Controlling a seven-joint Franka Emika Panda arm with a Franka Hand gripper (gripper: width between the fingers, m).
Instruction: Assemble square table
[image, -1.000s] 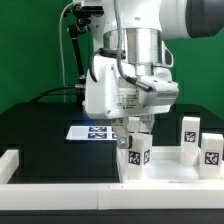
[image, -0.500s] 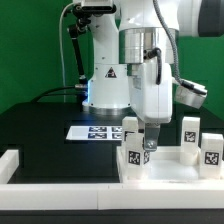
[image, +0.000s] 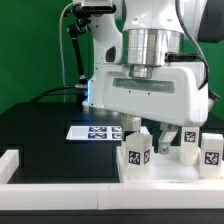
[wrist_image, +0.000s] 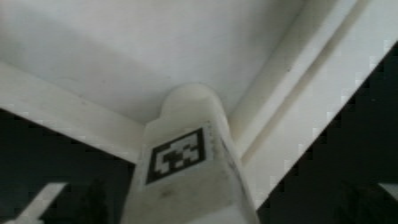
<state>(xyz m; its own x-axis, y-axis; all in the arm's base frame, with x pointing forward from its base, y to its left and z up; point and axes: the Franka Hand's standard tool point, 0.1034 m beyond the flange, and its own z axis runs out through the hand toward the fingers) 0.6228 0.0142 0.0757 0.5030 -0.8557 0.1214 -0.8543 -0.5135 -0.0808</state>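
White plastic makes up the square table top (image: 165, 172), which is seen lying on the black table (image: 40, 125) at the exterior view's right, with tagged legs standing on it. The nearest leg (image: 137, 151) is set upright directly beneath the gripper (image: 152, 137), whose fingers (image: 169, 137) are spread apart and hold nothing. In the wrist view the same leg (wrist_image: 187, 160) is shown between the finger tips, untouched. The marker board (image: 97, 131) is seen behind, near a white border rail (image: 60, 171).
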